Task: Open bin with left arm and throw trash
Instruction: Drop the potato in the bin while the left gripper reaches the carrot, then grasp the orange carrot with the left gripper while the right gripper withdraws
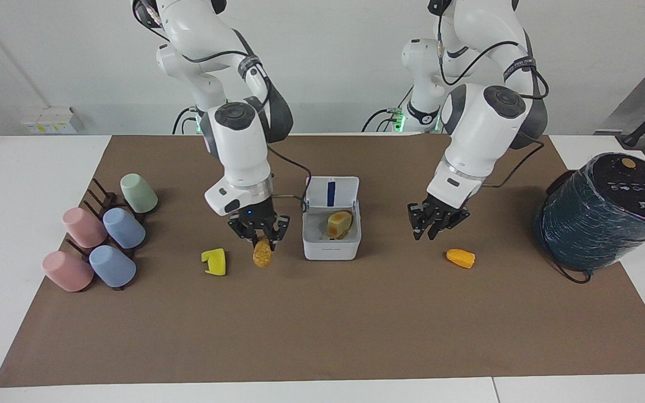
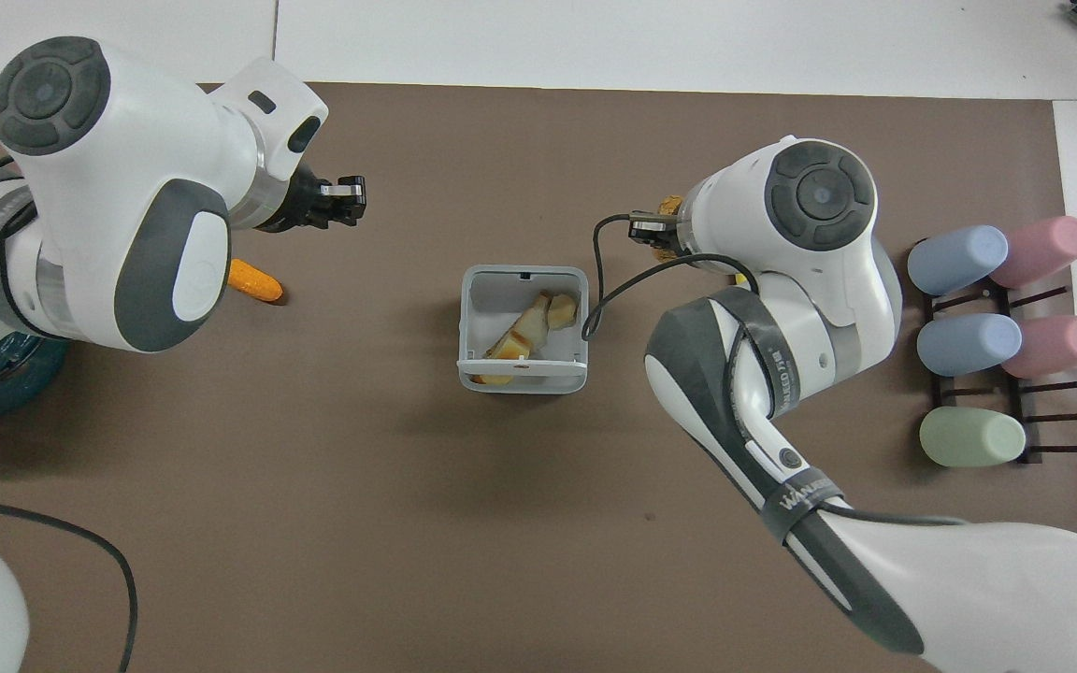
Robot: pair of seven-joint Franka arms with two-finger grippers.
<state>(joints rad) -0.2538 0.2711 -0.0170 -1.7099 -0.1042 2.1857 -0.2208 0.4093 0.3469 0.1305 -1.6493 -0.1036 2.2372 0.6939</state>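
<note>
Facing view: the bin (image 1: 331, 251) is seen open, lid upright. The brown nugget (image 1: 261, 253) is gripped by the right tool (image 1: 257, 234) above the desk (image 1: 322, 324) beside the bin. The left tool (image 1: 433, 226), fingers spread, is held empty over the orange wedge (image 1: 460, 258).

Overhead view: food pieces (image 2: 527, 327) are seen inside the bin (image 2: 524, 377).

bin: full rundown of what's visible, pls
The bin is a small white square box, plastic by its look, with rounded corners. Its hinged lid stands open and upright on the side nearer the robots, a blue strip on its inner face. It sits mid-mat, holding yellowish food-like pieces. No gripper touches it.
</note>
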